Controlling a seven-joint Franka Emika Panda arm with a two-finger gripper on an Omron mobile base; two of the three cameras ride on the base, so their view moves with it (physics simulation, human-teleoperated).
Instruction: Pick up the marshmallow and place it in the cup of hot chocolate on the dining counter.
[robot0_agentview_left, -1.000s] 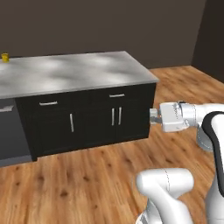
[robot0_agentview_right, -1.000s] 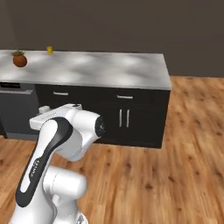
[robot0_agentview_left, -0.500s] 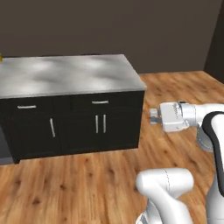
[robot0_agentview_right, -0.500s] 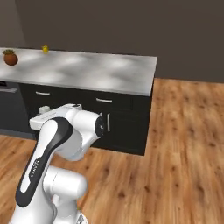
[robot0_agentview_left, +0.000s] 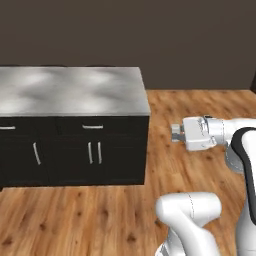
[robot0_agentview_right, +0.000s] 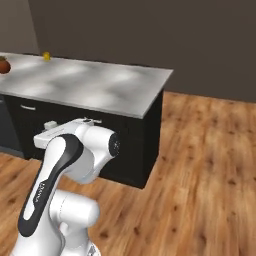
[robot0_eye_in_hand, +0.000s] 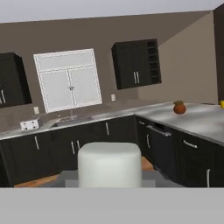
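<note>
1 tool (robot0_agentview_left: 174, 133) clamping marshmallow (robot0_eye_in_hand: 110, 164), beyond worktop (robot0_agentview_left: 75, 92) corner

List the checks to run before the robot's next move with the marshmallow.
1. The marshmallow sits gripped in the hand: ok.
2. The hand is shut: ok.
3. Cup located: cannot tell; a small yellow object sits at the far edge of the worktop.
4. The hand is above that object: not ok; it hangs beside the black cabinets.
5. The plant pot is off the path: cannot tell.
</note>
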